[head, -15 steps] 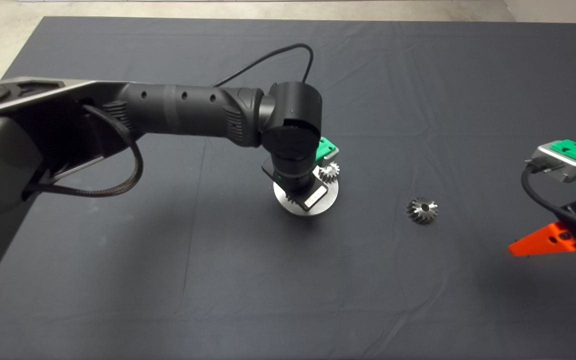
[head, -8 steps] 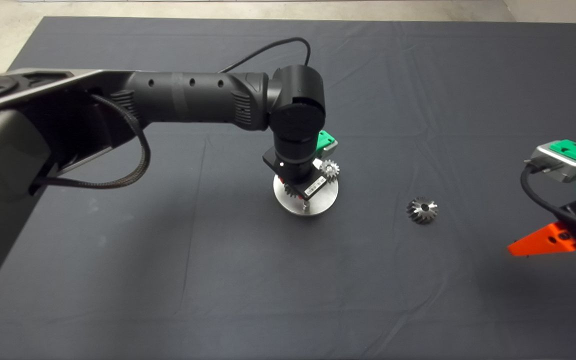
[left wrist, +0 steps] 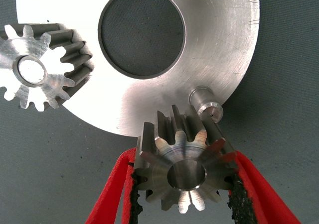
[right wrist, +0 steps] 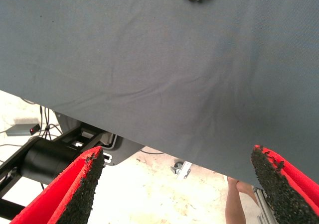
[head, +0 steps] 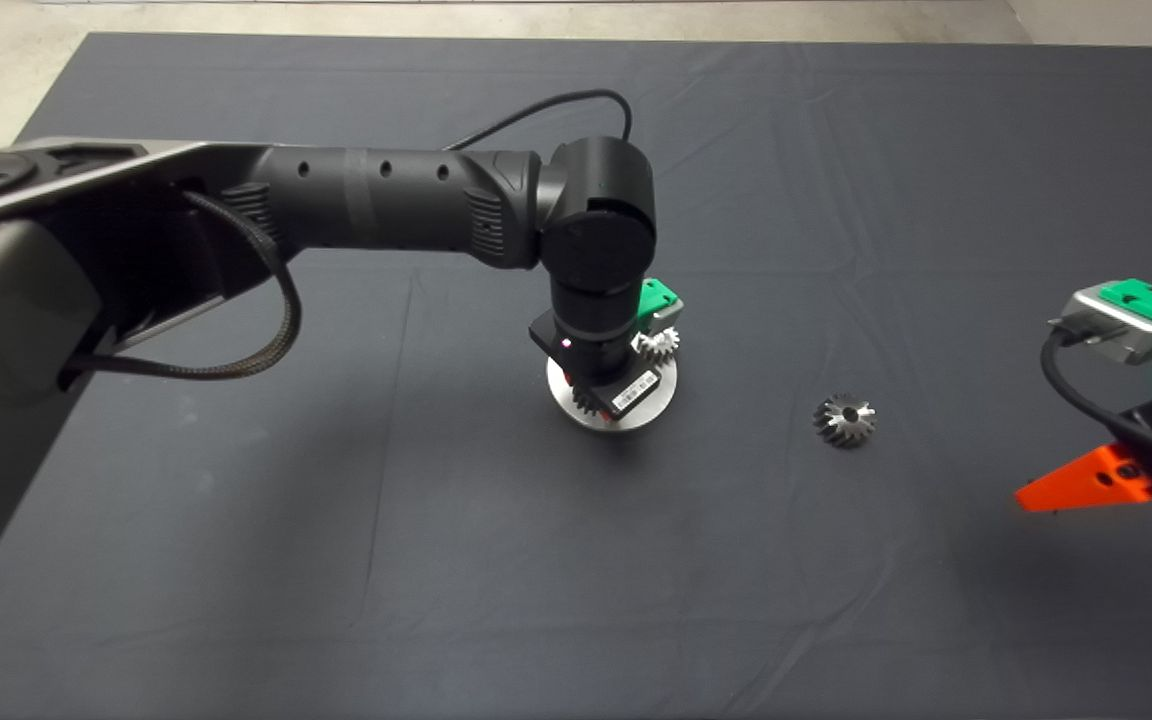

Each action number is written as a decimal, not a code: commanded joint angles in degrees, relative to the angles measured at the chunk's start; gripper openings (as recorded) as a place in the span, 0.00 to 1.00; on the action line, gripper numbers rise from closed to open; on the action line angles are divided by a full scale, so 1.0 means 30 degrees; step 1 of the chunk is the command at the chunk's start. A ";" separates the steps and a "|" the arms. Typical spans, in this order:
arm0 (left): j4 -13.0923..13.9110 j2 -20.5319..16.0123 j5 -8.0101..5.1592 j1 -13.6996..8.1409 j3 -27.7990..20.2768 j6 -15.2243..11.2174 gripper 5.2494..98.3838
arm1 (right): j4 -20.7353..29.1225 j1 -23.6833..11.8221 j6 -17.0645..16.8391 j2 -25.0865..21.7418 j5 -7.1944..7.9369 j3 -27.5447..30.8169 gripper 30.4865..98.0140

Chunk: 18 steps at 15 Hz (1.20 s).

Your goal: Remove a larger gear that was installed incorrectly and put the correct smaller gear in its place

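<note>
My left gripper [left wrist: 183,165] is shut on the smaller gear [left wrist: 180,176], a bright silver spur gear. It holds the gear at the rim of the round steel plate [left wrist: 224,40], right beside a bare peg [left wrist: 206,101] and not on it. In the head view the left arm [head: 591,300] stands over the plate [head: 656,395] and hides the held gear. The larger gear [head: 844,420], dark with slanted teeth, lies on the mat to the right of the plate. My right gripper [head: 1086,482] is open and empty at the right edge.
Another small silver gear [head: 658,345] sits on a peg of the plate and also shows in the left wrist view [left wrist: 37,72]. The plate has a large centre hole [left wrist: 141,32]. The right wrist view shows the mat's edge [right wrist: 149,144], floor and a person's leg [right wrist: 234,204].
The left arm rose and shifted slightly right over the plate, then came down a little. The right arm and the larger gear have not moved.
</note>
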<state>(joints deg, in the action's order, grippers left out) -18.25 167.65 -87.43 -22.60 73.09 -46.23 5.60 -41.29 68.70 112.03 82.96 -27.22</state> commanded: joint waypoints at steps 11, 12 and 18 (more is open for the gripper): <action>0.0282 0.0297 0.0374 -0.0553 -0.0230 -0.0159 0.32 | 0.0683 -0.0447 0.0099 -0.0062 -0.0025 0.0026 0.70; 0.0312 0.0327 0.0374 -0.0553 -0.0230 -0.0177 0.32 | 0.0659 -0.0447 0.0099 -0.0091 -0.0025 0.0026 0.70; 0.0312 0.0415 0.0491 -0.0524 -0.0142 -0.0207 0.32 | 0.0654 -0.0447 0.0099 -0.0062 -0.0025 0.0026 0.70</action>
<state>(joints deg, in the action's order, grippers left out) -18.21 168.58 -86.30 -22.58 73.07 -46.67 5.60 -41.31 68.68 111.89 82.96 -27.22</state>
